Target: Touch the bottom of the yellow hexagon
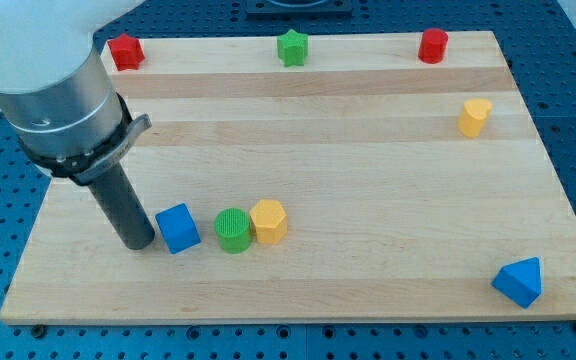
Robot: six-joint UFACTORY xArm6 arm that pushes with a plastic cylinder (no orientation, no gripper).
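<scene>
**Tip parked left of a three-block row, yellow hexagon at its far end**

The yellow hexagon [268,221] sat upright in the lower middle of the wooden board [368,200], a squat six-sided block with a paler top face. Its left side touched a green cylinder [233,230], and just beyond that stood a blue cube [178,228], the three forming a short row.

Below the hexagon the bare wood ran down to the board's bottom edge, and to its right the surface lay open as far as a blue triangular prism [519,281] near the bottom-right corner.

My tip [136,243] rested on the board just left of the blue cube, close to or touching it, so cube and cylinder both stood between it and the hexagon. The arm carried no gripper, only the dark rod.

Well apart, along the top edge, were a red star-like block [125,51], a green star-like block [292,47] and a red cylinder [433,46]; a second yellow block [474,117], shape unclear, sat near the right edge.
</scene>
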